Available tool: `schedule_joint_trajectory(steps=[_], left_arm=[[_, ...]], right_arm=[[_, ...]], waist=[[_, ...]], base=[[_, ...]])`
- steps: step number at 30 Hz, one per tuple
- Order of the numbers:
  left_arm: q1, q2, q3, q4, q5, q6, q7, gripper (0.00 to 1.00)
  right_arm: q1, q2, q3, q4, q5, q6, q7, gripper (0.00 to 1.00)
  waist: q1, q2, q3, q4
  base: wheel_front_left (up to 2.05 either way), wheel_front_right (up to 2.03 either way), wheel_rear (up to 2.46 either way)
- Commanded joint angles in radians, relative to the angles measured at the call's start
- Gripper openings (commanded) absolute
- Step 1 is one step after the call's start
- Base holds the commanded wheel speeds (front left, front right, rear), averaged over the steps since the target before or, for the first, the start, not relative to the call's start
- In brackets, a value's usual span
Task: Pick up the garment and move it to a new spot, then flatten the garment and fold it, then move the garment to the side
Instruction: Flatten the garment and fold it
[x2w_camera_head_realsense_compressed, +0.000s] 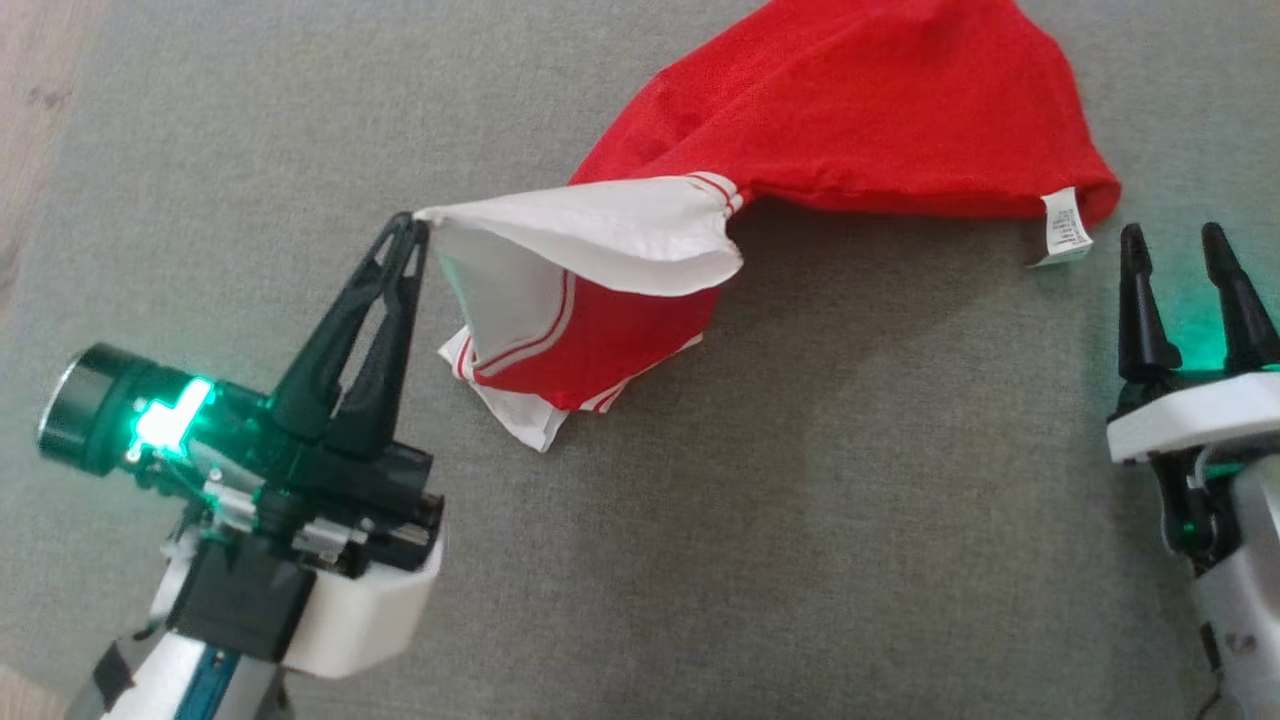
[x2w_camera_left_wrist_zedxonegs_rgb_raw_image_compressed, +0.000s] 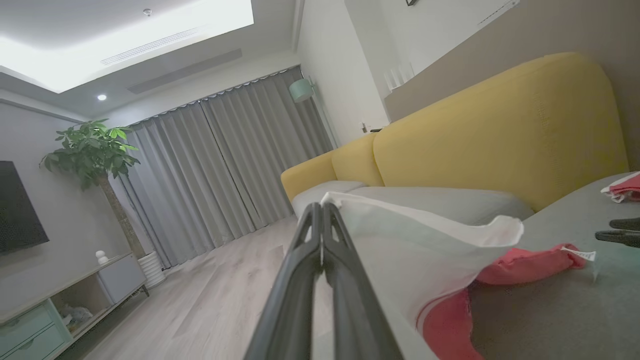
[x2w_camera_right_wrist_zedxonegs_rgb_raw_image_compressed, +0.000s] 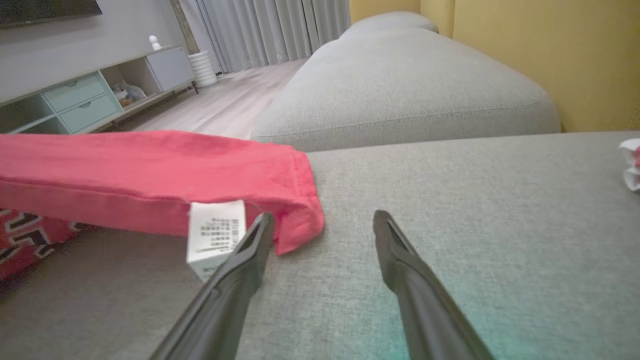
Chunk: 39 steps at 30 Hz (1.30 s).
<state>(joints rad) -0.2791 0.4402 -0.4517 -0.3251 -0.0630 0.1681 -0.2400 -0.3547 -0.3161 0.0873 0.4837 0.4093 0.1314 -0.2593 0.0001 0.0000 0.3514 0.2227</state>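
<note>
The garment (x2w_camera_head_realsense_compressed: 850, 110) is red mesh with a white sleeve and red stripes, lying on the grey sofa seat. My left gripper (x2w_camera_head_realsense_compressed: 408, 228) is shut on the edge of the white sleeve, lifting it off the cushion while the rest trails up and right. In the left wrist view the closed left gripper (x2w_camera_left_wrist_zedxonegs_rgb_raw_image_compressed: 320, 210) pinches the white cloth of the garment (x2w_camera_left_wrist_zedxonegs_rgb_raw_image_compressed: 400, 240). My right gripper (x2w_camera_head_realsense_compressed: 1175, 245) stands open just below and right of the garment's hem, near its white care label (x2w_camera_head_realsense_compressed: 1064, 228). In the right wrist view the label (x2w_camera_right_wrist_zedxonegs_rgb_raw_image_compressed: 215, 232) hangs by my left fingertip (x2w_camera_right_wrist_zedxonegs_rgb_raw_image_compressed: 260, 230).
The grey seat cushion (x2w_camera_head_realsense_compressed: 700, 560) spreads under everything. A yellow sofa back (x2w_camera_left_wrist_zedxonegs_rgb_raw_image_compressed: 500, 130) rises behind. Another red and white cloth (x2w_camera_right_wrist_zedxonegs_rgb_raw_image_compressed: 631, 162) lies far right on the cushion. A cabinet (x2w_camera_right_wrist_zedxonegs_rgb_raw_image_compressed: 85, 95), a plant (x2w_camera_left_wrist_zedxonegs_rgb_raw_image_compressed: 92, 150) and wood floor lie beyond the sofa.
</note>
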Motion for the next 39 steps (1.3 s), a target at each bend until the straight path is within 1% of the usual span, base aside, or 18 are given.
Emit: schedule_joint_trajectory(steps=[1,4,12,14,15,16,18,19,23,27,29,30,34,39], left_arm=[[-0.023,0.039,0.053,-0.028,0.000,0.009,-0.001,0.00],[-0.024,0.047,0.063,-0.024,0.001,0.015,-0.003,0.00],[-0.034,0.052,0.066,-0.014,0.000,0.017,-0.007,0.00],[-0.037,0.053,0.066,-0.011,0.000,0.018,-0.008,0.00],[-0.038,0.053,0.066,-0.010,0.000,0.018,-0.008,0.00],[-0.040,0.053,0.066,-0.008,-0.001,0.018,-0.008,0.00],[-0.042,0.054,0.066,-0.005,-0.003,0.018,-0.009,0.00],[-0.044,0.054,0.066,-0.003,-0.003,0.018,-0.009,0.00],[-0.055,0.062,0.068,0.005,-0.001,0.015,-0.011,0.00],[-0.090,0.085,0.080,0.009,-0.002,-0.003,-0.012,0.00],[-0.114,0.108,0.088,0.015,0.004,-0.018,-0.010,0.00],[-0.114,0.108,0.088,0.015,0.004,-0.018,-0.010,0.00],[-0.170,0.150,0.113,0.020,-0.007,-0.054,-0.003,0.00],[-0.259,0.204,0.144,0.012,-0.031,-0.111,0.012,0.00]], right_arm=[[-0.018,-0.015,0.029,-0.013,0.015,-0.001,-0.002,1.00],[-0.058,-0.036,0.069,0.043,0.051,-0.001,-0.002,1.00],[-0.132,-0.054,0.167,0.157,0.105,-0.001,-0.002,1.00],[-0.143,-0.059,0.192,0.182,0.113,-0.001,-0.002,0.84],[-0.148,-0.061,0.204,0.194,0.118,-0.001,-0.002,0.69],[-0.153,-0.064,0.218,0.204,0.123,-0.001,-0.002,0.47],[-0.162,-0.071,0.242,0.218,0.131,-0.001,-0.002,0.12],[-0.164,-0.075,0.253,0.224,0.138,-0.001,-0.002,0.00],[-0.171,-0.099,0.290,0.227,0.148,-0.001,-0.002,0.00],[-0.170,-0.140,0.296,0.191,0.125,-0.001,-0.002,0.00],[-0.167,-0.163,0.289,0.157,0.110,-0.001,-0.002,0.00],[-0.167,-0.163,0.289,0.157,0.110,-0.001,-0.002,0.00],[-0.162,-0.216,0.253,0.055,0.054,-0.001,-0.002,0.00],[-0.153,-0.290,0.184,-0.111,-0.039,-0.001,-0.002,0.00]], waist=[[-0.0001,0.0000,0.009,0.006],[-0.0001,0.0000,0.018,0.011],[-0.0001,0.0000,0.030,0.024],[-0.0001,0.0000,0.030,0.028],[-0.0001,0.0000,0.030,0.030],[-0.0001,0.0000,0.029,0.031],[-0.0001,0.0000,0.027,0.033],[-0.0001,0.0000,0.026,0.033],[-0.0001,0.0000,0.007,0.027],[-0.0001,0.0000,-0.034,0.004],[-0.0001,0.0000,-0.065,-0.017],[-0.0001,0.0000,-0.065,-0.017],[-0.0001,0.0000,-0.131,-0.067],[-0.0001,0.0000,-0.203,-0.129]], base=[[0.00,0.00,0.00],[0.00,0.00,0.00],[0.00,0.00,0.00],[0.00,0.00,0.00],[0.00,0.00,0.00],[0.00,0.00,0.00],[0.00,0.00,0.00],[0.00,0.00,0.00],[0.00,0.00,0.00],[0.00,0.00,0.00],[0.00,0.00,0.00],[0.00,0.00,0.00],[0.00,0.00,0.00],[0.00,0.00,0.00]])
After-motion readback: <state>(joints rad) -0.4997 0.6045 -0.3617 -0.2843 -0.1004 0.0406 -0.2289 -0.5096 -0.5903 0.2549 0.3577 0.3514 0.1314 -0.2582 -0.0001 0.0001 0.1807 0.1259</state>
